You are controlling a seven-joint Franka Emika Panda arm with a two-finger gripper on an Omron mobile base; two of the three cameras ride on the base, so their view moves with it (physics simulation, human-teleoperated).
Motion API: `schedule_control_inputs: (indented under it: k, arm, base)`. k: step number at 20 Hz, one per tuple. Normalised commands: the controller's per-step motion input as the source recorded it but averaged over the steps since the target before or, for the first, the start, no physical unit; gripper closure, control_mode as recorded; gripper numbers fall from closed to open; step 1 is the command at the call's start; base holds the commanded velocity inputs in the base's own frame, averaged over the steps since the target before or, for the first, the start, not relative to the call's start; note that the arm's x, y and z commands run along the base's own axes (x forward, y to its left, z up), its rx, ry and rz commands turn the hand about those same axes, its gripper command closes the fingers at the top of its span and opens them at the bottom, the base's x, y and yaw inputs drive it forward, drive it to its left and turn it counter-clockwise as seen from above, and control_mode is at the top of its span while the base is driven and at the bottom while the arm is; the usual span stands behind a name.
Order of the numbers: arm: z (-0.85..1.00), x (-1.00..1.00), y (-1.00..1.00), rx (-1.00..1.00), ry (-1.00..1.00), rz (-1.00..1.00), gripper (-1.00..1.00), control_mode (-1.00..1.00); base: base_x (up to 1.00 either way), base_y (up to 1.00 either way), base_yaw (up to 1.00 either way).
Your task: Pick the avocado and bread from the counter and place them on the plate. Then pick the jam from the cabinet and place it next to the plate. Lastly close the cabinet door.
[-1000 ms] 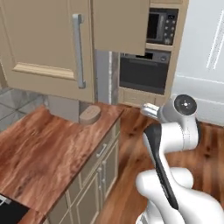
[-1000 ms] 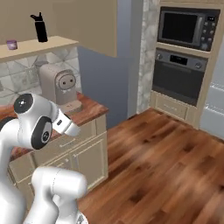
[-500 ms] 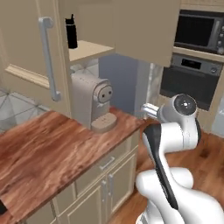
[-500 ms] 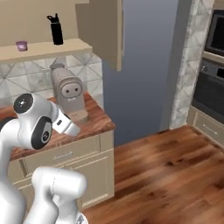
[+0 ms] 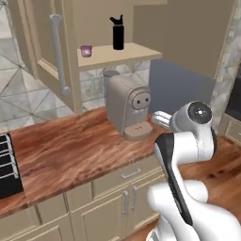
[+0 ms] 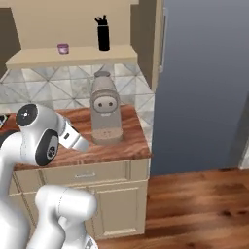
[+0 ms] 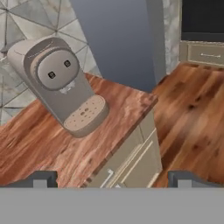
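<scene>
Counter (image 5: 70,148) of reddish-brown wood grain over beige cupboards carries a rounded beige coffee machine (image 7: 61,83), with gripper (image 7: 113,178) fingers spread wide, holding nothing.
</scene>
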Motion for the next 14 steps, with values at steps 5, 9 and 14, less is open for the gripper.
schedule_control_inputs:
  k: [5, 9, 14]
  arm:
    - [0.00, 0.00, 0.00, 0.00, 0.00, 0.00, -1.00, 1.00]
    - [0.00, 0.00, 0.00, 0.00, 0.00, 0.00, -1.00, 1.00]
    - [0.00, 0.00, 0.00, 0.00, 0.00, 0.00, -1.00, 1.00]
  base:
    - [0.17, -0.33, 0.57]
    - [0.24, -0.39, 0.56]
    - [0.37, -0.47, 0.52]
